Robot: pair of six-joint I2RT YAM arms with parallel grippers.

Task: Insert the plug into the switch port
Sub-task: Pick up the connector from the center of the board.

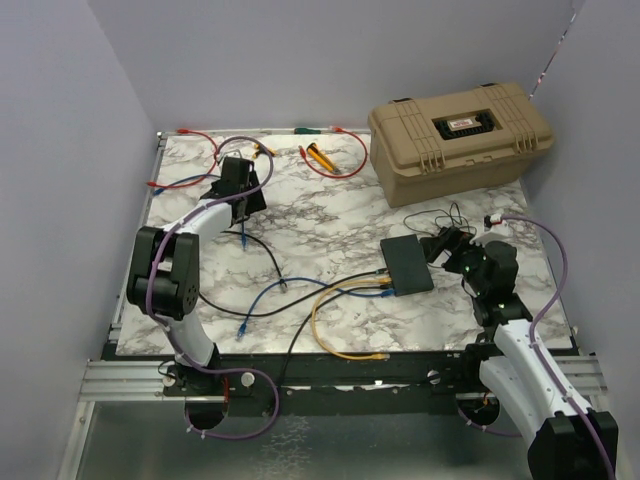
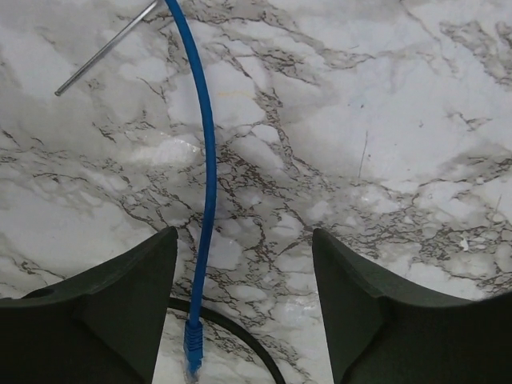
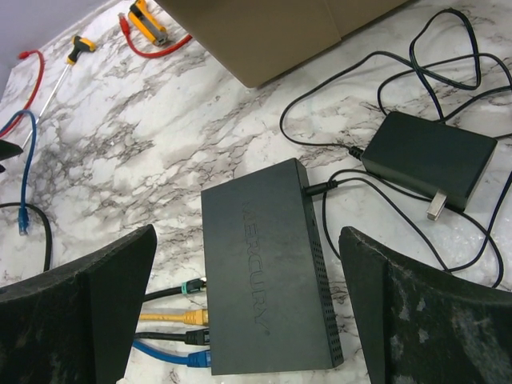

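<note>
The white, grey-veined marble tabletop [image 1: 330, 220] carries a flat dark-grey switch [image 1: 406, 264] at the right, a black power adapter [image 3: 428, 158] just beside it and a tan case [image 1: 458, 140] at the far right corner. A blue cable [image 2: 206, 160] and a red cable [image 1: 340, 175] lie loose across it; a yellow cable is plugged into the switch.

"What colour is the worktop [image 1: 330, 215]?"

"White marble pattern, veined in grey and black."

"And the switch [image 3: 264, 272]?"

"Matte dark grey, with lettering in a slightly lighter grey. The adapter [image 3: 428, 156] is black."

"The cables?"

"Two blue cables [image 2: 206, 160], bright all along; one yellow cable [image 3: 172, 318]; the red cable [image 1: 335, 165] is plain red."

"The left pincer [image 2: 244, 240]?"

"Dark greenish grey."

"The case [image 1: 460, 135]?"

"Tan, with a black patch on its lid."
</note>
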